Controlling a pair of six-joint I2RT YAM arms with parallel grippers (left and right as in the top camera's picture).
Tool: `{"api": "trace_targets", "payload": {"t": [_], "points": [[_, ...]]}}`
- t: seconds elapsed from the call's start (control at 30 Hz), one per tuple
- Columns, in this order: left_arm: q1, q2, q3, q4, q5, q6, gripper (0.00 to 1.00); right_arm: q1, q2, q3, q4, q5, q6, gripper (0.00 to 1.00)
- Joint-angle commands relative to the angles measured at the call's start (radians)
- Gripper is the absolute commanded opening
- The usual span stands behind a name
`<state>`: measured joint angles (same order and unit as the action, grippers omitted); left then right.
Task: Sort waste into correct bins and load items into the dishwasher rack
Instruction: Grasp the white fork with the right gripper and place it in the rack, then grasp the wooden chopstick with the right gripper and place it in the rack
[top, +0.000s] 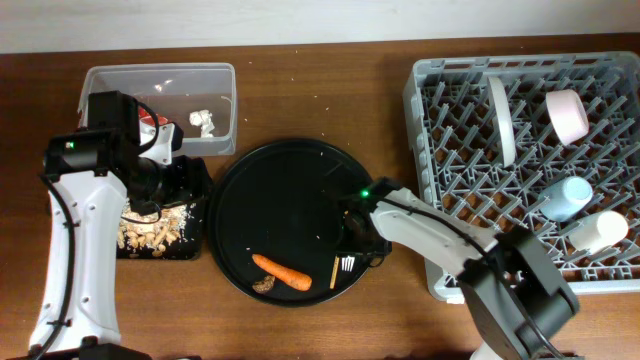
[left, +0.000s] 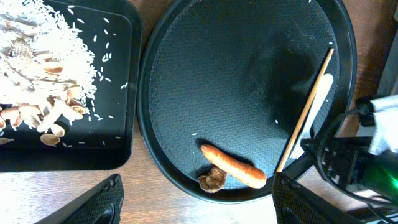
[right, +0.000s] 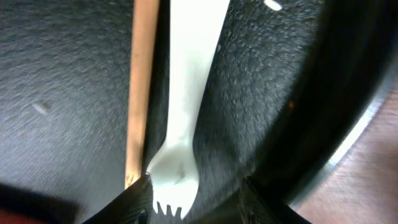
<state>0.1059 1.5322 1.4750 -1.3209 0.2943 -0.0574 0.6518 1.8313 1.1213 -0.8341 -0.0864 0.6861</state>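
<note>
At the near edge of the large round black tray (top: 290, 190), on the brown wooden table (top: 330, 70), lie a small brown scrap (top: 265, 286), an orange carrot piece (top: 282, 270), a thin wooden stick (top: 334, 271) and a white plastic fork (top: 347, 265). Stick and fork lie side by side. The right gripper (right: 194, 202) hangs over the fork's tined end, fingers apart, one on either side. The close view is blurred, so I cannot tell if they touch it.

Just left of the round tray, a shallow black rectangular tray (top: 200, 250) holds beige crumbly food scraps (top: 150, 235). The left gripper (left: 202, 202) hovers there, fingers spread wide, nothing between them.

Behind that tray, a clear plastic rectangular tub (top: 225, 100) contains a small crumpled white tissue (top: 203, 121) and a red crinkled snack wrapper (top: 155, 125).

Right of the round tray, the large square grey plastic dishwasher rack (top: 430, 90) carries a pale round plate (top: 500, 120) on edge, a pinkish-white bowl (top: 567, 113), a small light-blue cup (top: 567, 195) and a small white cup (top: 600, 232).

A pale wall (top: 300, 20) runs behind the table.
</note>
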Motion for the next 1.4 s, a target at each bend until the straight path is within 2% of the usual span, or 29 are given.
{"api": "trace_targets", "payload": {"t": [0.0, 0.1, 0.2, 0.23, 0.47, 0.63, 0.73, 0.77, 0.8, 0.9, 1.0, 1.17, 1.2, 1.3, 1.37], "points": [[0.000, -0.011, -0.002, -0.001, -0.003, -0.002, 0.76, 0.011, 0.035, -0.007, 0.031, 0.054, 0.030, 0.48], [0.000, -0.011, -0.002, -0.002, -0.003, -0.003, 0.76, 0.011, 0.042, -0.007, 0.035, 0.054, 0.056, 0.48], [0.000, -0.011, -0.002, -0.003, -0.003, -0.002, 0.76, 0.011, 0.042, -0.007, 0.019, 0.034, 0.056, 0.31], [0.000, -0.011, -0.002, -0.003, -0.003, -0.002, 0.76, 0.011, 0.042, -0.007, 0.015, 0.023, 0.056, 0.29], [0.000, -0.011, -0.002, -0.005, -0.003, -0.002, 0.76, 0.002, 0.027, 0.022, 0.013, 0.024, 0.051, 0.23], [0.000, -0.011, -0.002, -0.005, -0.004, -0.002, 0.76, -0.105, -0.136, 0.190, -0.185, 0.111, -0.069, 0.23], [0.000, -0.011, -0.002, -0.004, -0.004, -0.002, 0.76, -0.239, -0.291, 0.212, -0.266, 0.125, -0.191, 0.23], [0.000, -0.011, -0.002, -0.004, -0.004, -0.002, 0.76, -0.318, -0.338, 0.212, -0.304, 0.125, -0.280, 0.24], [0.000, -0.011, -0.002, -0.002, -0.004, -0.002, 0.76, -0.382, -0.348, 0.212, -0.342, 0.125, -0.359, 0.24], [0.000, -0.011, -0.002, -0.001, -0.004, -0.002, 0.76, -0.518, -0.323, 0.200, -0.391, 0.125, -0.472, 0.24], [0.000, -0.011, -0.002, -0.001, -0.004, -0.002, 0.76, -0.573, -0.266, 0.180, -0.393, 0.084, -0.576, 0.24], [0.000, -0.011, -0.002, -0.001, -0.004, -0.002, 0.76, -0.574, -0.217, 0.131, -0.362, 0.066, -0.578, 0.25], [0.000, -0.011, -0.002, -0.001, -0.004, -0.002, 0.76, -0.574, -0.217, 0.131, -0.361, 0.072, -0.578, 0.46], [0.000, -0.011, -0.002, -0.001, -0.004, -0.002, 0.76, -0.574, -0.222, 0.163, -0.385, 0.072, -0.571, 0.50], [0.000, -0.011, -0.002, 0.000, -0.004, -0.002, 0.76, -0.571, -0.243, 0.257, -0.436, 0.046, -0.523, 0.51]]}}
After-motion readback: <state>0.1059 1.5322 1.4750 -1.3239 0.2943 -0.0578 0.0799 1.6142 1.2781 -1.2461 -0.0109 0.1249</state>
